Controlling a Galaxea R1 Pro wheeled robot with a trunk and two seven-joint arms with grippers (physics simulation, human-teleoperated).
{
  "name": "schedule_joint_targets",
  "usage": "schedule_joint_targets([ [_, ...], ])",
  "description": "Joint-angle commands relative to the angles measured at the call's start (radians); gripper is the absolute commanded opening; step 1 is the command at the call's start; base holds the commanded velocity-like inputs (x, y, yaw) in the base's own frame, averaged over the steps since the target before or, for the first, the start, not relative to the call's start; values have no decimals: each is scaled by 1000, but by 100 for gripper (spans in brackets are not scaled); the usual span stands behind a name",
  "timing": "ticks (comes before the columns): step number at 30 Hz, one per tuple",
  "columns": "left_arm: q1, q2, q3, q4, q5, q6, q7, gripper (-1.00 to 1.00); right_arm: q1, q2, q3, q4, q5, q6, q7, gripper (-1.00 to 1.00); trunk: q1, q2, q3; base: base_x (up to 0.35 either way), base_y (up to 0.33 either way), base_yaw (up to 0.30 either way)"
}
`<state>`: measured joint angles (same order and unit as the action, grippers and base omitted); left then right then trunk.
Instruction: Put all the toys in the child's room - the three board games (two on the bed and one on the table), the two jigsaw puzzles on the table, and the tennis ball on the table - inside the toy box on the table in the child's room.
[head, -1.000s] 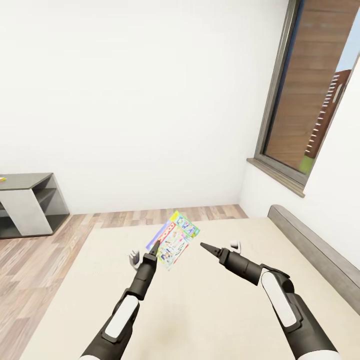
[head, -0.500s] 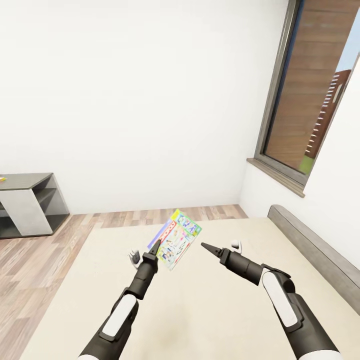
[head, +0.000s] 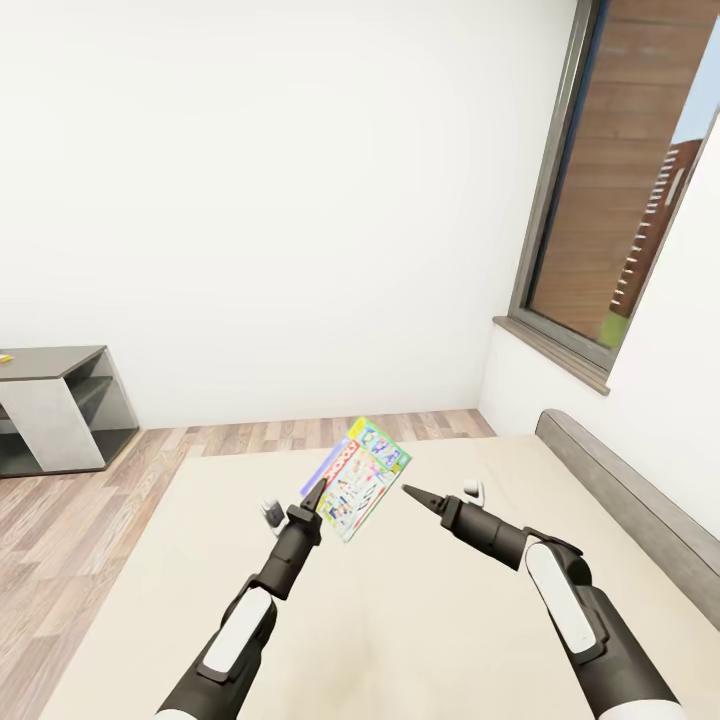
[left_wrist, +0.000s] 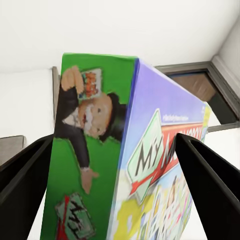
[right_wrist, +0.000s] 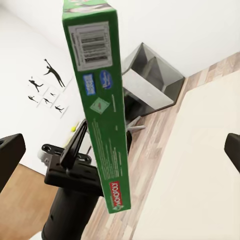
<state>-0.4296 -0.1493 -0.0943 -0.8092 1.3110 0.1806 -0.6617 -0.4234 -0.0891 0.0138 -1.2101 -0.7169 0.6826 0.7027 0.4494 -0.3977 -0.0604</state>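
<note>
Left pincer (head: 312, 497) clamped on Monopoly box (head: 362, 478), lifted above bed (head: 450, 620); right pincer (head: 412, 493) spread wide, empty.

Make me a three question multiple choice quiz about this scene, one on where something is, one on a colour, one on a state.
1. The board game is
A. lifted above the bed
B. on the floor
C. on the window sill

2. The game's narrow edge is mostly
A. red
B. green
C. black

3. The right end effector is
A. gripping the game
B. gripping a ball
C. open and empty

Answers: 1 A, the left end effector holds it up over the mattress. 2 B, the right wrist view shows a green edge. 3 C, its fingers stand apart around nothing.
</note>
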Motion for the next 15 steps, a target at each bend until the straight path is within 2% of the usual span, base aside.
schedule_joint_targets([
  [1,0,-1,-3,-2,11,17,-7,-100,-2,0,1,0,-7,6,-2,100,1,-2,-2,0,0,0],
  [9,7,-4,-18,-10,10,34,-21,-100,-5,5,1,0,-6,5,-3,100,1,-2,-2,0,0,0],
  [15,8,-6,-54,-11,11,34,-20,-100,-7,7,1,1,-5,5,-3,100,1,-2,-2,0,0,0],
])
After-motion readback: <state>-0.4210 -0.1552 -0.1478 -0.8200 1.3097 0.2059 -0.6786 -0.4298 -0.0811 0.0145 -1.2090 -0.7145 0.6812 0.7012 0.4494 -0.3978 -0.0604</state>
